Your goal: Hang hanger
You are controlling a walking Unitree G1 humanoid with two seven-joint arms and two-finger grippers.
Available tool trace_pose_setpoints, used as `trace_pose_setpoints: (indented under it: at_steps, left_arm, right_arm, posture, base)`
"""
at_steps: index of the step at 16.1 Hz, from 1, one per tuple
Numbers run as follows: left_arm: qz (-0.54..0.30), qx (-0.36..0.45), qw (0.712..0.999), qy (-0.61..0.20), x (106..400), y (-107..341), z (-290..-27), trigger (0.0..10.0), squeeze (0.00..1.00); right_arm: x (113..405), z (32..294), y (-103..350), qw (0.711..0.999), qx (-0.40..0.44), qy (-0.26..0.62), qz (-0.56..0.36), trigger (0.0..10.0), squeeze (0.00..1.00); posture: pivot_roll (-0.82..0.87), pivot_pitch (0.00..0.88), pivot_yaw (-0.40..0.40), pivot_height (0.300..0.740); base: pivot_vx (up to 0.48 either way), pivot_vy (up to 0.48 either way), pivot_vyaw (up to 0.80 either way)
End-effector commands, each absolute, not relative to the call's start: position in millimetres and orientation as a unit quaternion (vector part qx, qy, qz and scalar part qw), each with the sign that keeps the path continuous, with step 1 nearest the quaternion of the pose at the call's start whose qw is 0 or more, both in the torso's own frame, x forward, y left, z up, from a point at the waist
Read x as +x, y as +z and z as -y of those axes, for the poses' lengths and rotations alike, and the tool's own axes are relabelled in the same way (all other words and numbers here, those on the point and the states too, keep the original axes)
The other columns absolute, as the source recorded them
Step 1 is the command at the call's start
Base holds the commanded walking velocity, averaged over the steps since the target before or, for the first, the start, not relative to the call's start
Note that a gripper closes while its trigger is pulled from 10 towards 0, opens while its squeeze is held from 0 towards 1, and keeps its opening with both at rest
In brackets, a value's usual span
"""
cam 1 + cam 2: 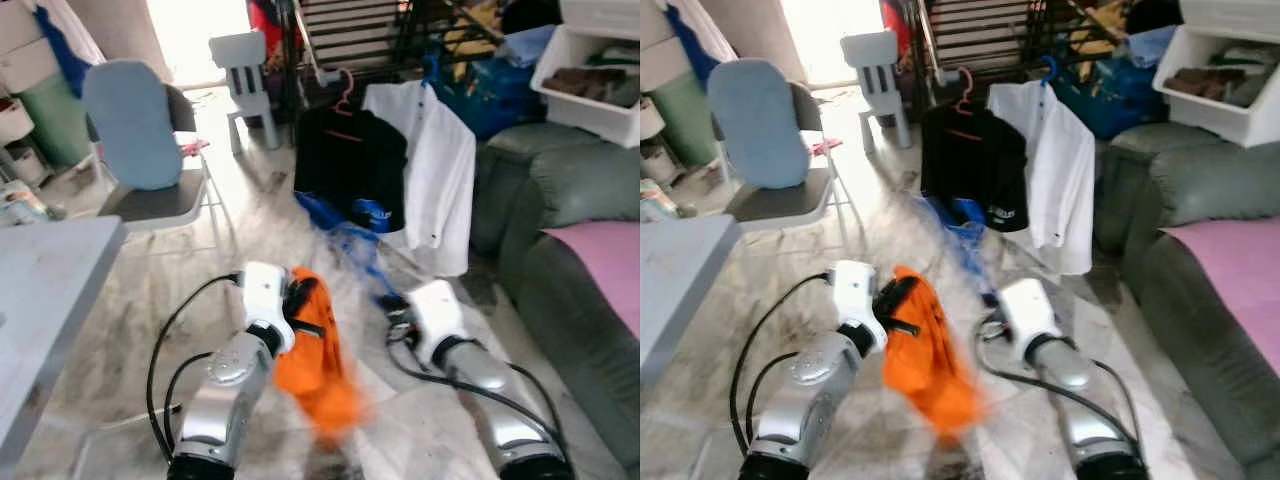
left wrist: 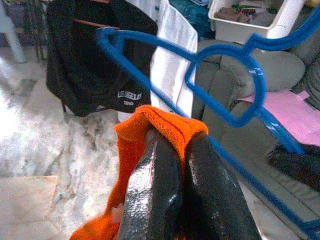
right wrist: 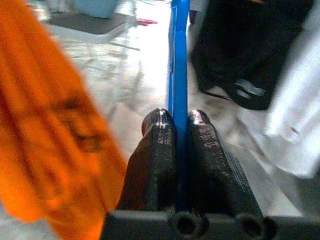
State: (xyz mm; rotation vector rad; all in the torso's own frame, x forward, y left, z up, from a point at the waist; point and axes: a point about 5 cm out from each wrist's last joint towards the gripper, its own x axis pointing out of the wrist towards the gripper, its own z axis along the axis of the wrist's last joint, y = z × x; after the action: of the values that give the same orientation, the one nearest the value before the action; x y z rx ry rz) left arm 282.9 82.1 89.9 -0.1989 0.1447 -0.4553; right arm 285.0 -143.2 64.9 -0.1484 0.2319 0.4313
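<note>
Black shirt (image 2: 95,60): white letters near the bottom edge read "LOS ANGELES".
Under those letters: a second, smaller line of print, too small to read.
Same shirt in the head views (image 1: 350,165): a white patch of print low down, too blurred to read.
</note>
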Motion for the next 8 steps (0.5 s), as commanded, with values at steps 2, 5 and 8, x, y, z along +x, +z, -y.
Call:
trace_pose_setpoints:
  at_steps: [2, 5, 8]
  left_arm:
    - [-0.064, -0.091, 0.970, -0.215, 285.5, 93.3, -88.9, 10.0, 0.00]
    - [-0.073, -0.075, 0.962, -0.251, 282.6, 92.1, -83.4, 10.0, 0.00]
    - [-0.059, 0.047, 0.933, -0.351, 289.9, 99.9, -86.9, 10.0, 0.00]
  right_arm:
    - [287.8, 127.9, 71.4, 0.965, -0.069, 0.232, -0.097, 10.0, 0.00]
    - [288.5, 127.6, 71.6, 0.965, -0.070, 0.234, -0.097, 10.0, 0.00]
    - [294.9, 140.7, 78.2, 0.962, -0.100, 0.235, -0.098, 10.0, 0.00]
  posture:
    - [-0.17, 0.000, 0.051, 0.740]
    - [-0.17, 0.000, 0.051, 0.740]
    - [-0.16, 0.000, 0.056, 0.740]
  base:
    - [0.000, 0.000, 0.00]
    - [0.000, 0.000, 0.00]
    - [0.000, 0.000, 0.00]
